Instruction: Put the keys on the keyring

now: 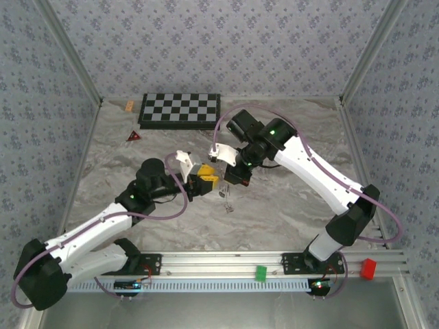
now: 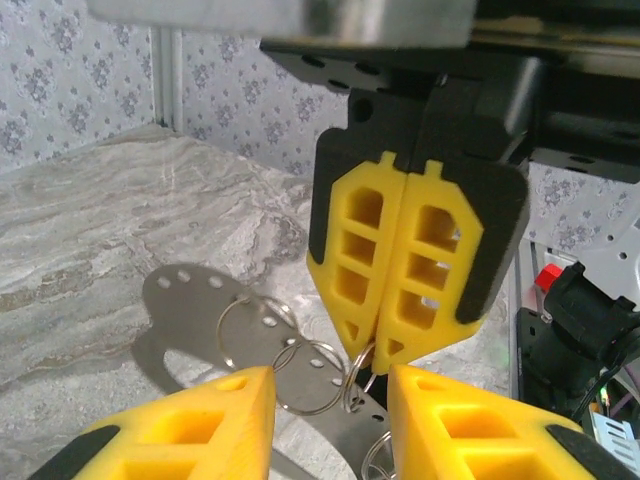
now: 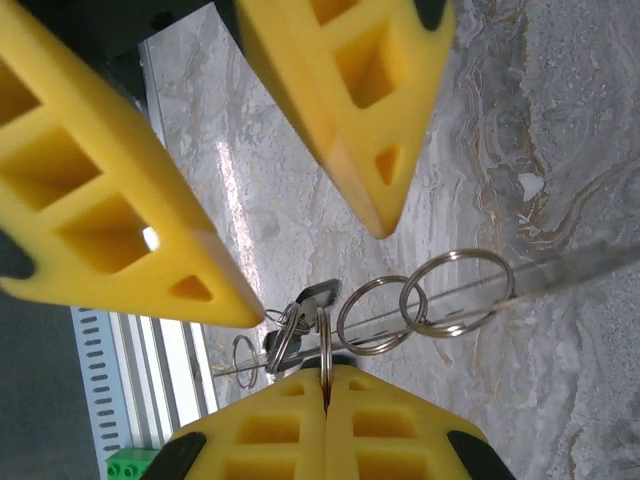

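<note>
Right hand (image 3: 325,376) pinches the keyring (image 3: 323,338); left hand (image 2: 330,388) gapes, fingers either side.

The table (image 1: 295,205) is seen whole from high above and behind the arms (image 1: 322,178), facing down and forward. The left wrist view is taken close and nearly level across it, the right wrist view close and steeply downward. The meeting of left gripper (image 2: 330,400) and right gripper (image 3: 325,378) is shared by all three.
</note>
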